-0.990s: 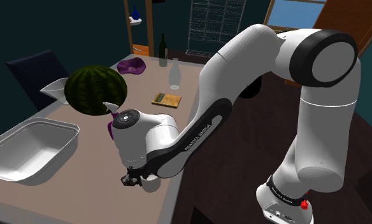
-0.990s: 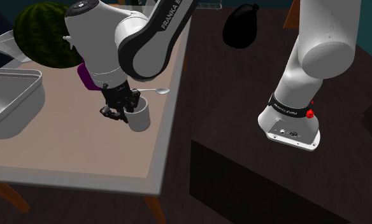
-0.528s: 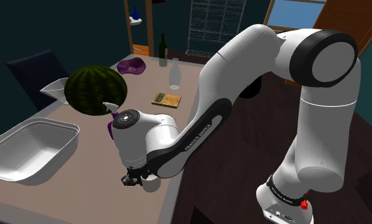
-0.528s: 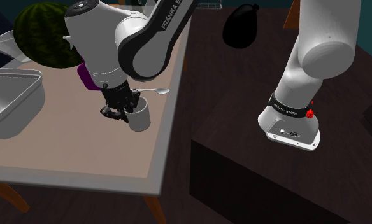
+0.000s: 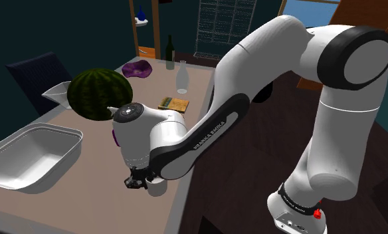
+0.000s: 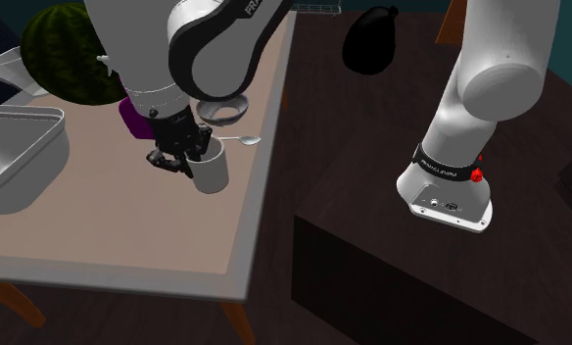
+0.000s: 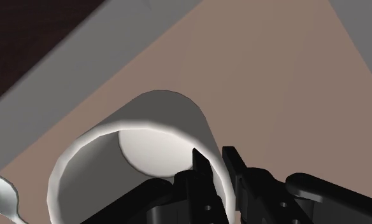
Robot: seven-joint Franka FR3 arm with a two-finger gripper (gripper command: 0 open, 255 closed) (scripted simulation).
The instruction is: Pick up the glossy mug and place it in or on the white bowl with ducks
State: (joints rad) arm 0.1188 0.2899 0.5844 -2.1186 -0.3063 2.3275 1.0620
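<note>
While the white arm bends low over the flat beige table (image 6: 127,235), its black two-finger end effector (image 6: 188,162) is clamped on a plain white glossy mug (image 6: 214,176).
In the wrist view one finger of the end effector (image 7: 213,159) sits inside the mug's (image 7: 159,114) rim and the other outside, pinching the wall. The mug stands upright against the fingertips; whether its base clears the table I cannot tell. A small white spoon (image 6: 245,140) lies just beyond the mug from the end effector, and a dark green watermelon (image 6: 64,54) sits well away on its other side.
</note>
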